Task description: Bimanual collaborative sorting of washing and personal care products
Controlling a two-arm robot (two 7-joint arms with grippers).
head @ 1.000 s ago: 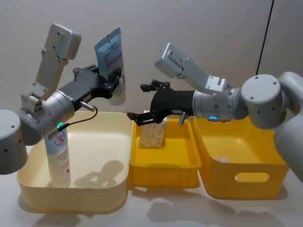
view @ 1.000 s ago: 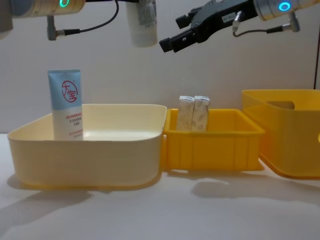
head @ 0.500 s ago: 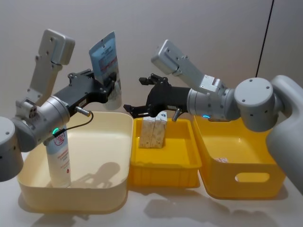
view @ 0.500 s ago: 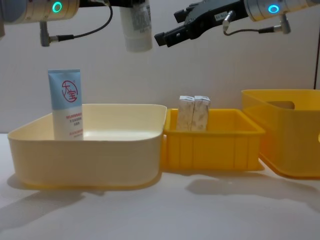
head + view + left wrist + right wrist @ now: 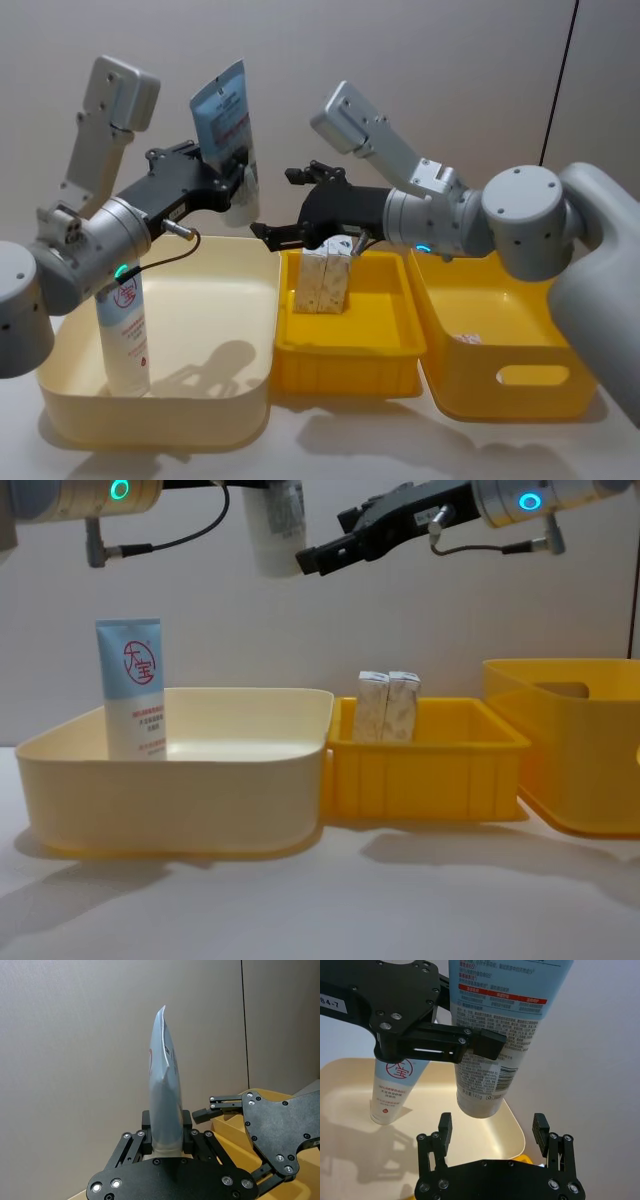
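The light-blue tube [image 5: 222, 115] was held in the air cap-down, crimped end up, above the right part of the cream bin [image 5: 160, 430]. The left gripper [image 5: 238, 178] was clamped on it near the cap end. The right gripper [image 5: 275, 203] was just beside the cap, fingers spread wide and holding nothing; contact with the tube could not be told. A second tube [image 5: 125, 335] stood upright at the cream bin's left. Two beige speckled cartons [image 5: 322, 283] stood side by side in the small yellow bin [image 5: 350, 370]. The large yellow bin [image 5: 500, 380] sat rightmost on the table [image 5: 320, 900].
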